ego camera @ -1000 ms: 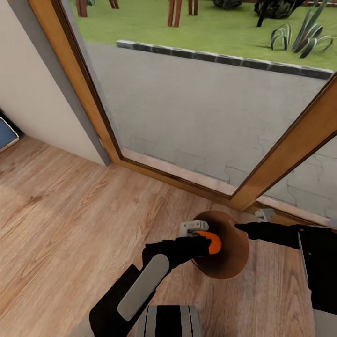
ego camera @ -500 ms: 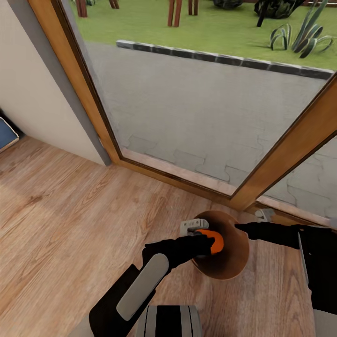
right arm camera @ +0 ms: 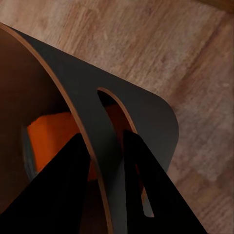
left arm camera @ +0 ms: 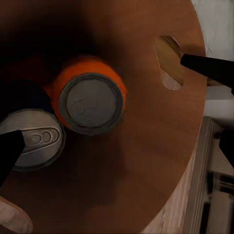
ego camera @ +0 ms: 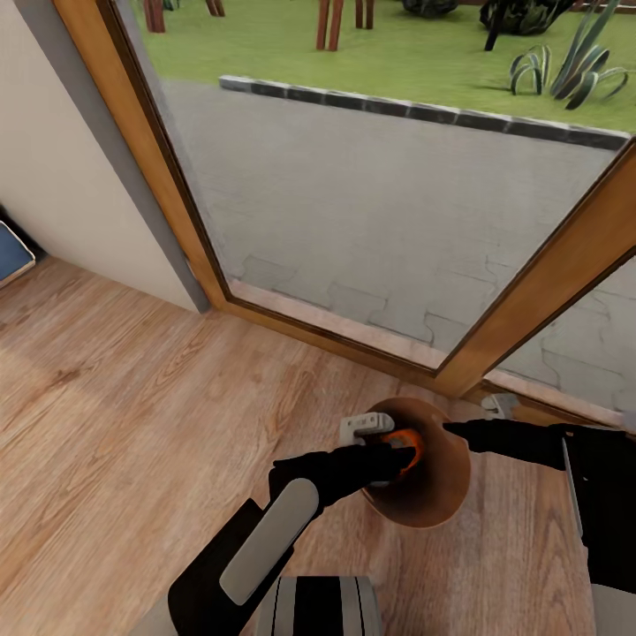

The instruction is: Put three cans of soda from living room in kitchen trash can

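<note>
The brown tash can hangs in front of me, with my right gripper shut on its rim beside a handle slot. In the right wrist view the two black fingers straddle the tash can's wall. My left gripper hovers open over the mouth. An orange can of soda is blurred just below it, inside the bin. Down inside, the orange can of soda stands grey top up beside a blue can of soda. Orange also shows behind the wall.
A wood-framed glass door stands straight ahead, its slanted post just beyond the bin. A pale wall is at the left, and light plank floor spreads left of my arms.
The orange can has left my left gripper and dropped lower into the bin. Both arms and the bin have stayed where they were.
</note>
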Controlling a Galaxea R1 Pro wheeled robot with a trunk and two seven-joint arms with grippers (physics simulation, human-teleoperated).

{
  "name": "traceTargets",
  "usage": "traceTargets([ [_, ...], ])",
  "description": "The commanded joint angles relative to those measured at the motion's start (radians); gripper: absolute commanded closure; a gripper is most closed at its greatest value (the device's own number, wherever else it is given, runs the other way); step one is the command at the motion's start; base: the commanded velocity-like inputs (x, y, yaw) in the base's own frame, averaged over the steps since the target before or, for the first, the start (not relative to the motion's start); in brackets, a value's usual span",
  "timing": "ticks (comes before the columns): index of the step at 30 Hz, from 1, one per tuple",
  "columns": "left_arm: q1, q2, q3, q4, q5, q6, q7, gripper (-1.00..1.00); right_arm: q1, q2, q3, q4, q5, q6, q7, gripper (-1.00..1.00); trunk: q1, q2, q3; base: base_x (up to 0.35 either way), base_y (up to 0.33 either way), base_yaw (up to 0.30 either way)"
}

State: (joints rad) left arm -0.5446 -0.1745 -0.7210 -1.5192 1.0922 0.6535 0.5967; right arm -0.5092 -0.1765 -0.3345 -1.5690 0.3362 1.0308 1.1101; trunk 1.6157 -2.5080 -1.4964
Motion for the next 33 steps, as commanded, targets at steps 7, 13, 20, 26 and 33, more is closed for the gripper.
traceTargets([
  [7,0.000,0.000,-0.003,-0.003,0.000,0.005,0.000,-1.00,0.000,0.000,0.000,0.000,-0.020,0.016,0.002,1.00,0.000,0.000,0.000,0.000,0.000,0.000],
  [13,0.000,0.000,-0.045,-0.011,-0.003,0.073,0.000,-1.00,0.000,0.000,0.000,0.000,-0.020,0.016,0.002,1.00,0.000,0.000,0.000,0.000,0.000,0.000],
  [20,0.002,0.000,-0.047,-0.026,-0.004,0.312,-0.059,-1.00,0.000,0.000,0.000,0.000,-0.020,0.016,0.002,1.00,0.000,0.000,0.000,0.000,0.000,0.000],
  [26,0.002,0.183,0.029,-0.028,-0.008,0.339,-0.440,-1.00,0.000,0.000,0.000,0.000,-0.020,0.016,0.001,1.00,0.000,0.000,0.000,0.000,0.000,0.000],
  [33,0.003,0.549,0.216,-0.023,-0.016,0.136,-1.121,-1.00,0.000,0.000,0.000,0.000,-0.020,0.016,0.001,1.00,0.000,0.000,0.000,0.000,0.000,0.000],
])
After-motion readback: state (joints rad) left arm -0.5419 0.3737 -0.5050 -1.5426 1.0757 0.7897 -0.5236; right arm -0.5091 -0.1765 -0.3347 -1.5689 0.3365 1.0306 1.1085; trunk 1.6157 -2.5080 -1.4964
